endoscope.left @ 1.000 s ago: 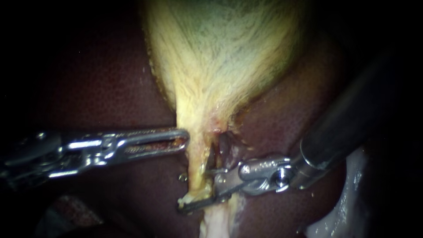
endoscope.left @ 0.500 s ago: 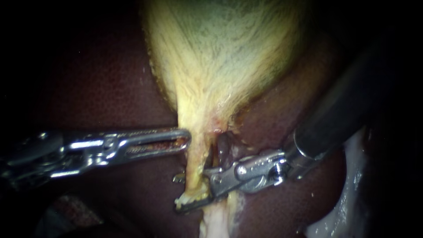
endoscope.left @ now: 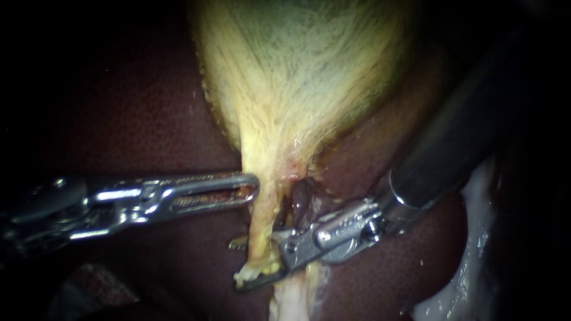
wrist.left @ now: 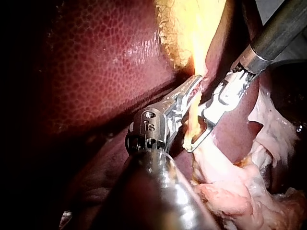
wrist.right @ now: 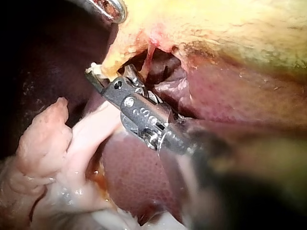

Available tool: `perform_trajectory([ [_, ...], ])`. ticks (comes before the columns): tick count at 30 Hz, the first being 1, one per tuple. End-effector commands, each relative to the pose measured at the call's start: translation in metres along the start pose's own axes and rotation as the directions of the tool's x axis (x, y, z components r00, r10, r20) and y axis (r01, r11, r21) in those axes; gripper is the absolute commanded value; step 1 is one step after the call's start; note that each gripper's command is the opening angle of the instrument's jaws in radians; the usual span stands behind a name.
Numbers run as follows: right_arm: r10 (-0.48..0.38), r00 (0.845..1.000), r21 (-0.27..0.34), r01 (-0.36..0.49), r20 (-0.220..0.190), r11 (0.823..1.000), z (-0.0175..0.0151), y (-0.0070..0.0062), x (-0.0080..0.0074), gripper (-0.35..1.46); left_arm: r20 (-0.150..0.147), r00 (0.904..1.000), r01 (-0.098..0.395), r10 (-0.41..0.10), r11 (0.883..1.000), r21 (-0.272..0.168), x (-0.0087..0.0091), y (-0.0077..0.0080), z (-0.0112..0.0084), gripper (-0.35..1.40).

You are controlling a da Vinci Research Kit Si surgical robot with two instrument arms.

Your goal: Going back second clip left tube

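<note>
The slim steel right instrument (endoscope.left: 235,262), coming in from 2 o'clock, is reaching across the pale yellow, stalk-like left tube (endoscope.left: 262,223), which is hanging from the yellow-green, fibrous gallbladder (endoscope.left: 297,77) toward 6 o'clock. Its end effector is spread apart. One thin half is showing at the tube's 9 o'clock side, and the other is lying lower with a crumb of yellow tissue on it. The tube is sitting in the gap between them, so the end effector is straddling it rather than pinching it. I am not making out a clip on the tube in any view.

Over the last second the dark shaft and wrist joint have been swinging toward 10 o'clock, and the upper half's tip has been emerging past the tube. The tips are hardly shifting against the tissue. I judge the retreat is only starting: the end effector is yet to clear the tube, and pulling back at an angle could drag it.

The silver, slotted left instrument (endoscope.left: 250,189), from 9 o'clock, is staying put over the dark maroon liver (endoscope.left: 148,119). Its end effector is closed flat with nothing seen in it, the tip touching the tube's edge.
</note>
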Motion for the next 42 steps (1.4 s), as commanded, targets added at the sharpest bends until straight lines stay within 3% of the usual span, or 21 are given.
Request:
perform_trajectory([
  [1, 0.004, 1.000, 0.008, -0.004, -0.009, 1.000, 0.0000, 0.0001, 0.0000, 0.54, 0.000, 1.0000, 0.000, 0.000, 1.000, 0.001, 0.0000, 0.0000, 0.0000, -0.35],
  [24, 0.100, 0.994, -0.006, -0.100, -0.046, 0.995, -0.0021, 0.0006, 0.0002, 0.54, -0.001, 1.0000, -0.001, 0.001, 1.000, 0.002, -0.0001, 0.0004, 0.0000, -0.35],
  [34, 0.121, 0.992, -0.078, -0.124, -0.046, 0.989, -0.0039, 0.0019, 0.0000, 0.56, -0.001, 1.0000, 0.000, 0.000, 1.000, 0.002, 0.0000, 0.0002, -0.0001, -0.35],
  [42, 0.149, 0.988, -0.161, -0.154, -0.044, 0.975, -0.0056, 0.0028, -0.0008, 0.58, -0.001, 1.0000, -0.001, 0.001, 1.000, 0.002, 0.0000, 0.0002, -0.0002, -0.35],
])
